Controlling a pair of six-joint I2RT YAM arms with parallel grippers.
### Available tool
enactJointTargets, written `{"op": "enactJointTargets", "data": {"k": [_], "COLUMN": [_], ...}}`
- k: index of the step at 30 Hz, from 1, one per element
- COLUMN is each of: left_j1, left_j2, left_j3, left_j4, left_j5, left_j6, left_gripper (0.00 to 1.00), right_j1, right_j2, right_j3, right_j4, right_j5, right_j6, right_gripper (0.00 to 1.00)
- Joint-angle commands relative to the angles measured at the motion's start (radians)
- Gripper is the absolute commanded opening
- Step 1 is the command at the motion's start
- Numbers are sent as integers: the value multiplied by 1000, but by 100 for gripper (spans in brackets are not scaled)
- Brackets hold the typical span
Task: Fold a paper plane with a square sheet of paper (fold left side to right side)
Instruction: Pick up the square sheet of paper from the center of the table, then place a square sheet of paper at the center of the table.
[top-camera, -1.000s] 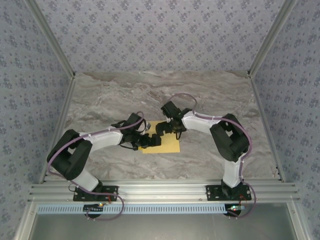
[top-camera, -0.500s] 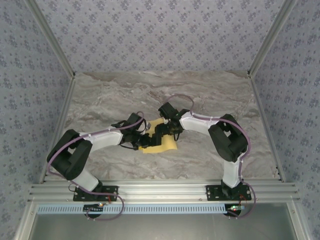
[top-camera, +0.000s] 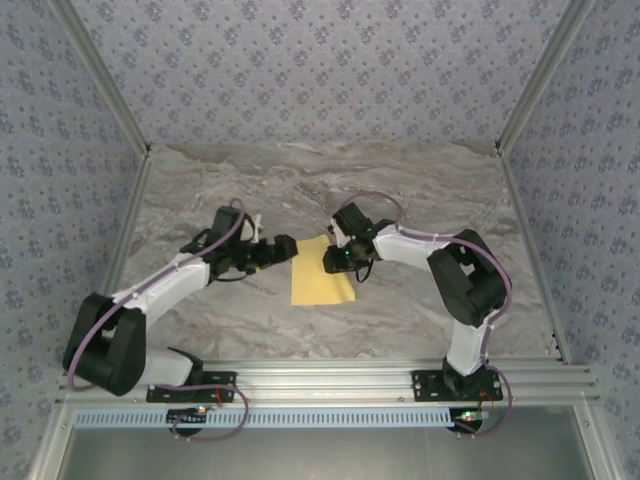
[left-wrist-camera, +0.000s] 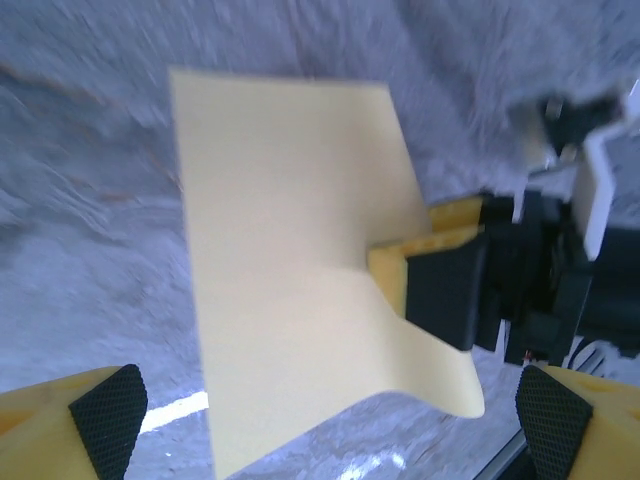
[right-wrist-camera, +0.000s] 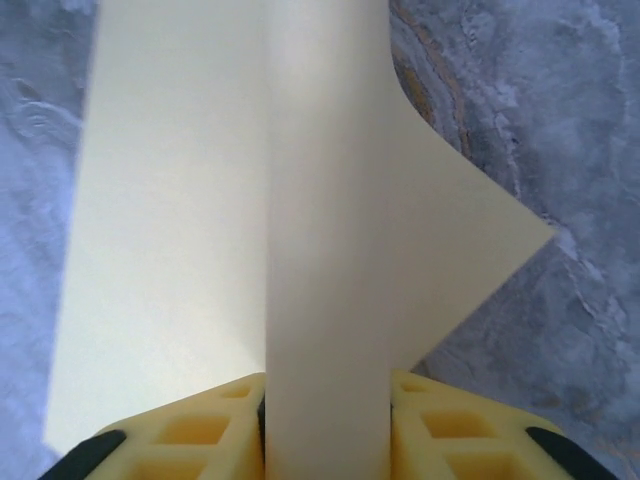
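The square sheet of paper (top-camera: 318, 280) is plain yellow-orange and lies on the marble table between the two arms. My right gripper (top-camera: 336, 261) is at the middle of the sheet's right side and is shut on it. In the right wrist view a raised ridge of the paper (right-wrist-camera: 325, 250) runs up between the yellow fingers (right-wrist-camera: 200, 435). My left gripper (top-camera: 283, 248) is open just left of the sheet's far left corner, apart from it. In the left wrist view the paper (left-wrist-camera: 290, 240) lies ahead, its right side lifted where the right gripper's fingers (left-wrist-camera: 440, 290) hold it.
The marble table (top-camera: 420, 190) is walled by patterned panels on three sides. An aluminium rail (top-camera: 320, 380) runs along the near edge and carries both arm bases.
My left arm has pulled back to the left, off the sheet. My right gripper has closed on the paper's right side, and the sheet now lies uncovered.
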Motion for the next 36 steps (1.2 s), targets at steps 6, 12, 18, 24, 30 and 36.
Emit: {"op": "enactJointTargets", "data": {"k": [6,12,18,24,30,36], "left_j1": [187,226,202,119,76,45], "left_j2": [-127,-176,-149,-85,-40,-55], "left_j3": [-69,-60,17,145,186,193], "left_j4": [108,268,418,451,544,624], "left_j5": [237,385,469,470,476,474], "left_j6": [-26,-105,-184,-181,-231,-264], "left_gripper": [98,98,98,98,98,98], "right_j1": [-147,-313,-364,-318,-248,-197], "right_j2": [-171,-330,-468,-540,-559,-558], "right_j3": [-152,-227,-175,-115,-57,-10], "right_j4": [339,548,575,612,627,636], "right_j5": [-388,-616,-713,-717,-703,-695], "right_j6": [91,199,291,372,424,452], "right_gripper": [22,22,22,22,22,22]}}
